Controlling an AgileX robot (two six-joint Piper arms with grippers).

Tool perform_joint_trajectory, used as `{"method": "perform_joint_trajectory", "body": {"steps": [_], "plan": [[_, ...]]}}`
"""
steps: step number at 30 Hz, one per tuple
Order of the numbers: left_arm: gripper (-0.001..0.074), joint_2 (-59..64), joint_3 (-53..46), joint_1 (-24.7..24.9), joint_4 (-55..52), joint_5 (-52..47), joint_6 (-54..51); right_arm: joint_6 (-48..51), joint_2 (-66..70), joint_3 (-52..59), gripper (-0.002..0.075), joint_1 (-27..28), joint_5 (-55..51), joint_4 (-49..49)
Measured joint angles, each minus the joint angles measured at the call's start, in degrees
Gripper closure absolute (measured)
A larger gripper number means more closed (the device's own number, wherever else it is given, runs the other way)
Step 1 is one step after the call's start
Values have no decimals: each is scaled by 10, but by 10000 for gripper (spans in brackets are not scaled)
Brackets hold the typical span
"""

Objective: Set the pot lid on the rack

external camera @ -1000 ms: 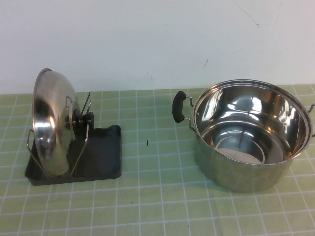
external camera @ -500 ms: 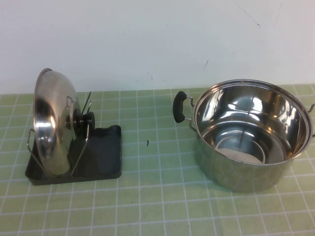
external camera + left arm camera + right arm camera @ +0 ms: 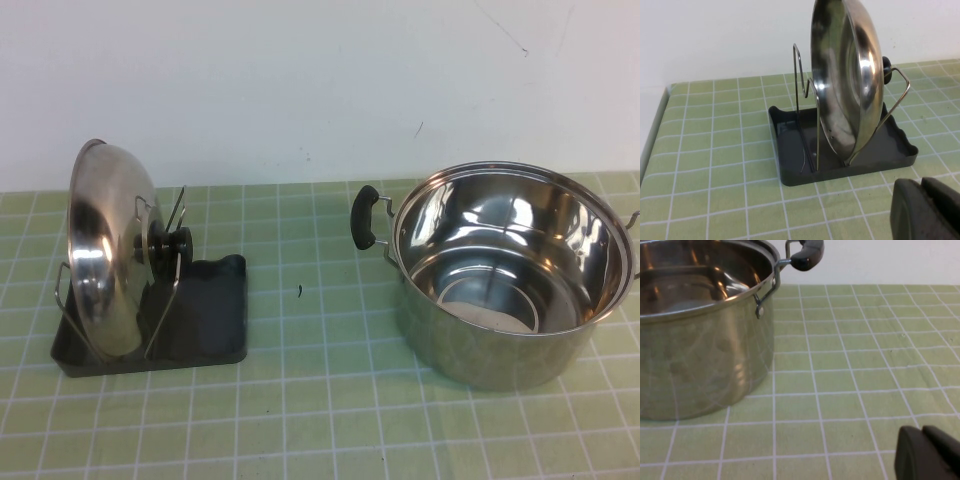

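No readable text anywhere.
No label, brand, number or sign legible on any object or surface in the high or either wrist view.

You see little of the robot: the left gripper (image 3: pixel 927 210) is a matte black, rounded block split by a thin seam, and the right gripper (image 3: pixel 927 452) looks alike, black and smooth-edged.

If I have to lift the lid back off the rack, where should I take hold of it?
Take the pot lid by its black knob, coming from the pot's side. The lid stands on edge in the rack, domed face toward the pot, knob sticking out between the wire prongs. Left gripper and right gripper sit back, both apparently shut.
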State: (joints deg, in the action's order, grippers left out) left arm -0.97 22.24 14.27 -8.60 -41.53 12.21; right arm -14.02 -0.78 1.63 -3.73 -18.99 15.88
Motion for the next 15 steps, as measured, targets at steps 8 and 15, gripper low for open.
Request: {"method": "perform_joint_trajectory", "body": {"steps": [8,15], "plan": [[737,0,0,0,0,0,0,0,0,-1,727,0,-2,-1],[737,0,0,0,0,0,1,16,0,-1,727,0,-3,-1]]}}
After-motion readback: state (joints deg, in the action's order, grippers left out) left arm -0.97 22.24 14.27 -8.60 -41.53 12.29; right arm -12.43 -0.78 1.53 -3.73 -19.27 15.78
